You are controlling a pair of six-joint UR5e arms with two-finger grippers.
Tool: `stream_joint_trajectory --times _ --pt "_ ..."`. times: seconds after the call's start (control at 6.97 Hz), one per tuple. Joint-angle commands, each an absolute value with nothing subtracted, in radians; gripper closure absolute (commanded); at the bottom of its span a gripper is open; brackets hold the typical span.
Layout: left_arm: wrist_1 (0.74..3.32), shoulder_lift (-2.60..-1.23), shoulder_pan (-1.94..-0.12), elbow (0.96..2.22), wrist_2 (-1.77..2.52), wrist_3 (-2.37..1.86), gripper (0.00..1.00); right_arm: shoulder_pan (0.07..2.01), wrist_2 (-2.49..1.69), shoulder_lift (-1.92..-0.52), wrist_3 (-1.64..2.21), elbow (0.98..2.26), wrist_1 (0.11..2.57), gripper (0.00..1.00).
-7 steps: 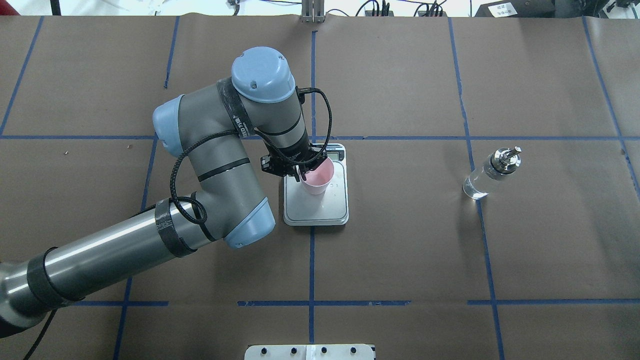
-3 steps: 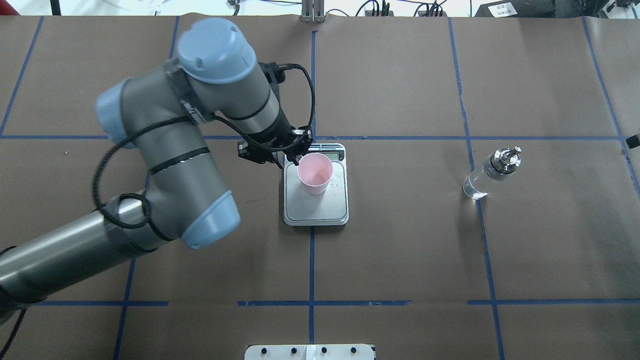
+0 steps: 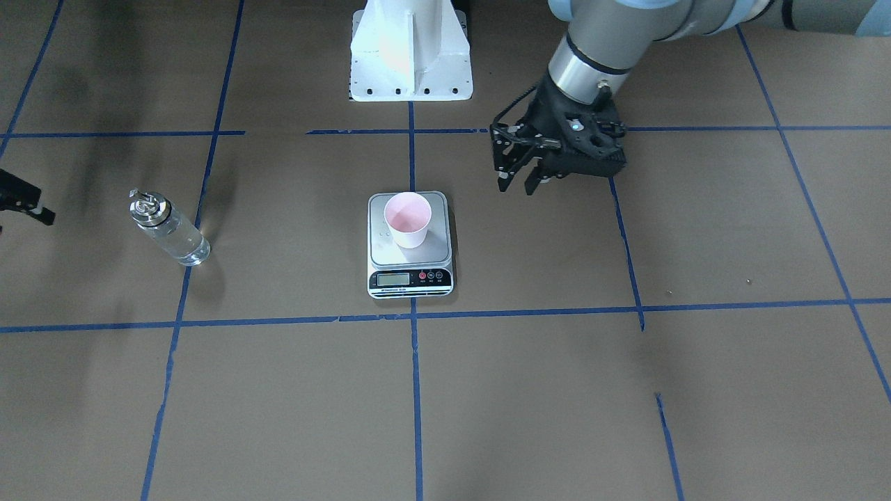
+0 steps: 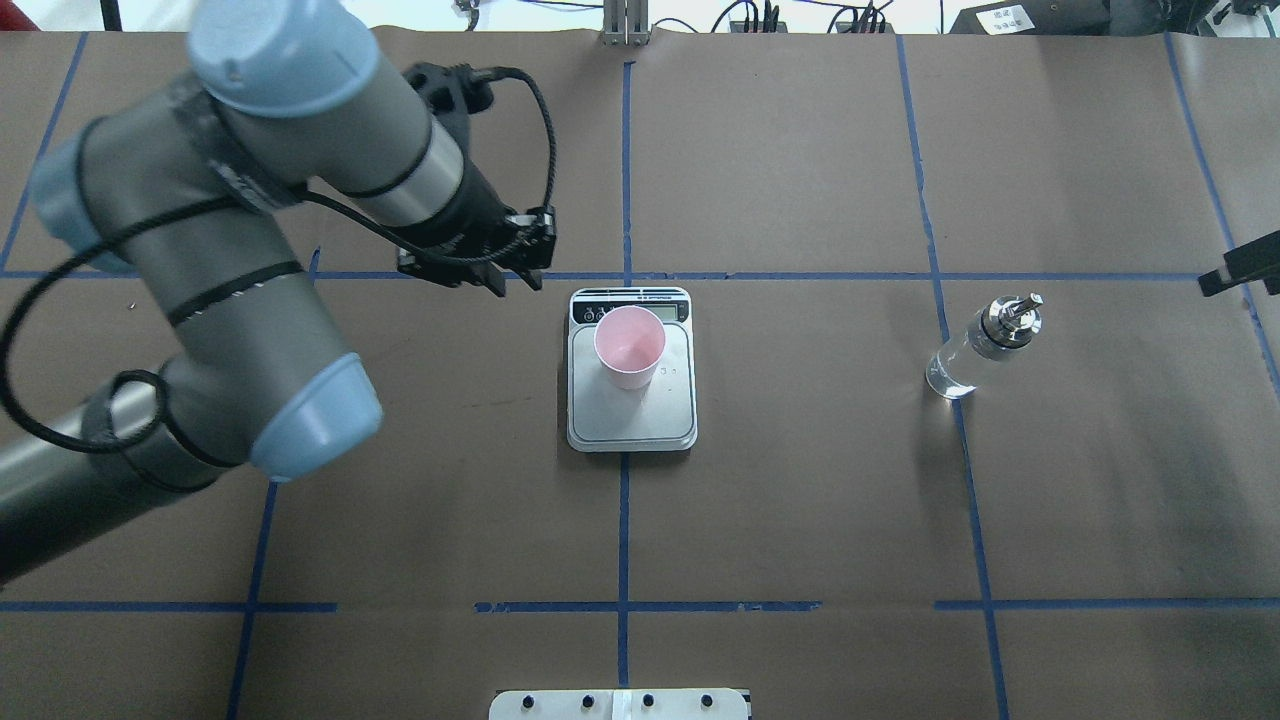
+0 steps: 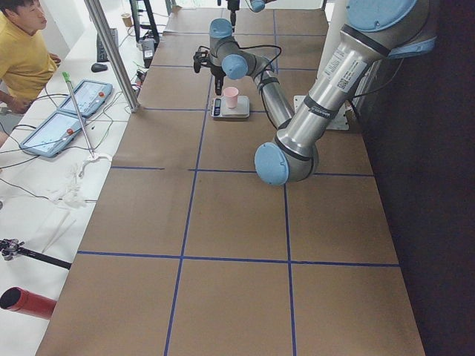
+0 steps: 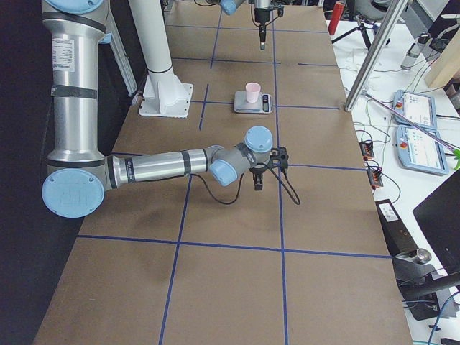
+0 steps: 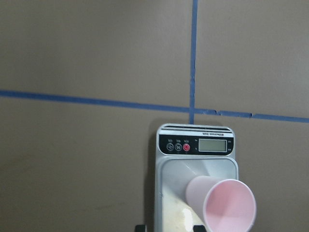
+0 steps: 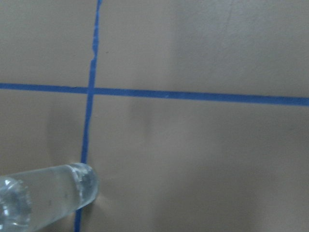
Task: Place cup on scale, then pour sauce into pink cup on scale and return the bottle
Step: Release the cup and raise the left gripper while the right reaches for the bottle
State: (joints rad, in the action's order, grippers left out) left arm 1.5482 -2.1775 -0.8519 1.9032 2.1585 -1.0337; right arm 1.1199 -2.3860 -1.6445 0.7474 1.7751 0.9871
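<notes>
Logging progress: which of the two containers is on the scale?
The cup: it stands upright on the scale platform. The bottle stands well apart from it, off to the robot's right.

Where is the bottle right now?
In the overhead view the bottle stands on the robot's right side, on a lengthwise blue tape line, well to the right of the scale and level with it.

Pink cup [image 7: 228,207] atop scale [image 7: 197,145]
</notes>
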Motion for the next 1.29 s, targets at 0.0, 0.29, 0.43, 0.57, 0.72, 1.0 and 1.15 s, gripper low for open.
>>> stream_joint_trajectory --times 0.0,0.29,0.43,0.57,0.72,1.0,1.15 --pt "1.551 -2.128 -0.957 1.908 2.183 -0.930 0.54 0.915 -2.280 -1.713 0.992 1.932 0.913 0.00" --pt "1.551 -2.126 -0.965 1.905 2.177 -0.930 0.54 0.719 -2.042 -1.781 1.090 2.063 0.914 0.00" --pt "1.552 -2.123 -0.985 1.907 2.172 -0.928 0.54 0.639 -1.849 -1.782 1.168 2.081 0.917 0.00" --pt "1.555 -2.088 -1.000 1.914 2.171 -0.927 0.53 0.602 -1.721 -1.773 1.187 2.083 0.917 0.00" --pt "1.549 -2.086 -1.014 1.914 2.171 -0.867 0.53 0.536 -1.557 -1.773 1.218 2.083 0.917 0.00" --pt "1.546 -2.083 -1.058 1.914 2.172 -0.848 0.53 0.361 -1.227 -1.778 1.250 2.074 0.917 0.00" --pt "1.554 -2.065 -1.057 1.914 2.171 -0.847 0.53 0.336 -1.177 -1.782 1.250 2.071 0.917 0.00"
